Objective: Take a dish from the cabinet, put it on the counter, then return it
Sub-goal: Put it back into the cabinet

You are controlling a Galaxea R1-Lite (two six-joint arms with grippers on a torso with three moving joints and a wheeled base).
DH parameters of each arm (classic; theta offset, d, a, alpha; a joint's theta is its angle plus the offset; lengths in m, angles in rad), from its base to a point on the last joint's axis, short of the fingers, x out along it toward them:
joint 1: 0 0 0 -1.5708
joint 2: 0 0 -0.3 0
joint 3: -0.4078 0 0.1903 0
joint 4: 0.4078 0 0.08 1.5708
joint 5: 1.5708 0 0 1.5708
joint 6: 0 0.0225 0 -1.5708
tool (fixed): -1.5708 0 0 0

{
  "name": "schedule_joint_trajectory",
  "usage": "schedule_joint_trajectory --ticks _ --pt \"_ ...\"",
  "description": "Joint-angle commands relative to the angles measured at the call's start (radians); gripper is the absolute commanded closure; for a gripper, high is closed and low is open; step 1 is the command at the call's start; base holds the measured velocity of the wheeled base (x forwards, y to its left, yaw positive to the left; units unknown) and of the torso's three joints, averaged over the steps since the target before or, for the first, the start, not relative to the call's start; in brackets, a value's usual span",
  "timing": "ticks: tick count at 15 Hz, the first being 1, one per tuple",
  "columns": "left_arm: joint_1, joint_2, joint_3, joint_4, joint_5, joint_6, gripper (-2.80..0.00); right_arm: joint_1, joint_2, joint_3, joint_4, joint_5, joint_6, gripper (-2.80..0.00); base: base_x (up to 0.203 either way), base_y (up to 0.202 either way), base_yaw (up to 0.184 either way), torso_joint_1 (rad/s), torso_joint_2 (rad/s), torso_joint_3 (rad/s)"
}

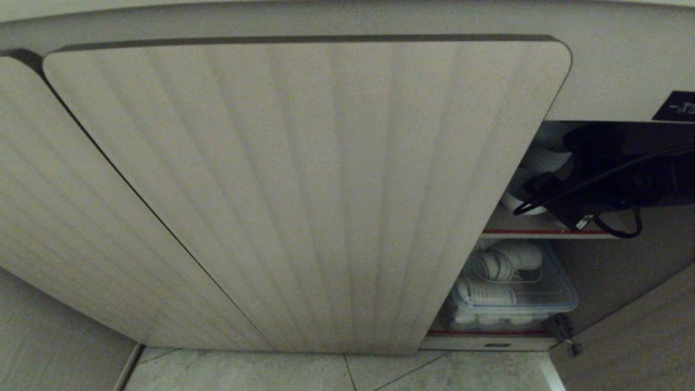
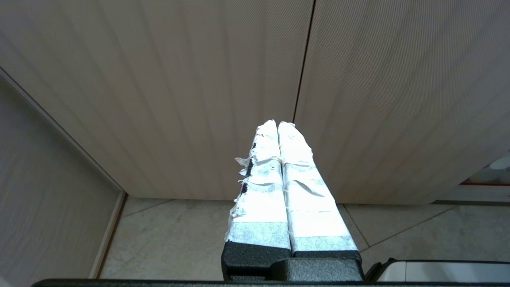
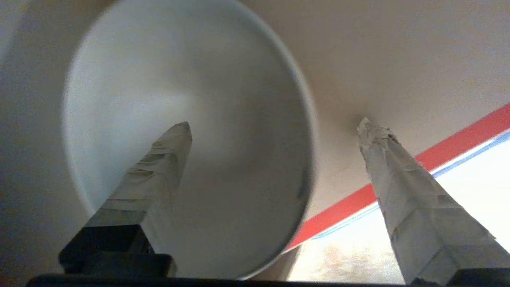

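The dish (image 3: pixel 223 87), a plain white bowl, sits on the upper shelf (image 3: pixel 398 59) of the cabinet, just behind the shelf's red edge (image 3: pixel 458 139). My right gripper (image 3: pixel 275 123) is open and straddles the bowl's rim. One taped finger (image 3: pixel 159 167) is over the bowl's inside, and the other finger (image 3: pixel 402 179) stands well clear of the outside. From the head camera, my black right arm (image 1: pixel 624 168) reaches into the open compartment and the dish (image 1: pixel 515 202) shows white beside it. My left gripper (image 2: pixel 277 122) is shut and empty, parked facing the closed ribbed doors (image 2: pixel 199 79). The counter is out of view.
A ribbed cabinet door (image 1: pixel 304 190) fills most of the head view. On the lower shelf a clear plastic bin (image 1: pixel 559 293) holds several white dishes. A black label (image 1: pixel 678 106) sits above the opening. Tiled floor (image 1: pixel 326 372) lies below.
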Motion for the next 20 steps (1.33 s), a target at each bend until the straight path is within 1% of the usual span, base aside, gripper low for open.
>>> schedule_joint_trajectory --ticks 1,3,5,10,13,15,18,20 --pt "0.0 0.0 0.0 -0.001 0.0 0.0 0.0 0.0 -0.005 0.003 -0.001 -0.014 -0.007 -2.8 0.0 0.0 0.0 0.0 0.0 0.0" --pt "0.0 0.0 0.0 -0.001 0.0 0.0 0.0 -0.001 -0.006 0.002 -0.002 -0.039 -0.019 -2.8 0.0 0.0 0.0 0.0 0.0 0.0" --pt "0.0 0.0 0.0 -0.001 0.0 0.0 0.0 -0.001 -0.006 0.01 -0.03 -0.072 -0.051 -2.8 0.0 0.0 0.0 0.0 0.0 0.0" --pt "0.0 0.0 0.0 -0.001 0.0 0.0 0.0 -0.001 -0.014 0.041 -0.101 -0.099 -0.109 -2.8 0.0 0.0 0.0 0.0 0.0 0.0" --pt "0.0 0.0 0.0 -0.001 0.0 0.0 0.0 -0.001 -0.02 0.064 -0.14 -0.134 -0.132 -2.8 0.0 0.0 0.0 0.0 0.0 0.0" --pt "0.0 0.0 0.0 -0.001 0.0 0.0 0.0 -0.001 -0.025 0.09 -0.202 -0.137 -0.137 -2.8 0.0 0.0 0.0 0.0 0.0 0.0" --pt "0.0 0.0 0.0 -0.001 0.0 0.0 0.0 -0.003 -0.034 0.145 -0.339 -0.137 -0.191 -2.8 0.0 0.0 0.0 0.0 0.0 0.0" --pt "0.0 0.0 0.0 -0.001 0.0 0.0 0.0 -0.003 -0.038 0.161 -0.376 -0.137 -0.212 -2.8 0.0 0.0 0.0 0.0 0.0 0.0"
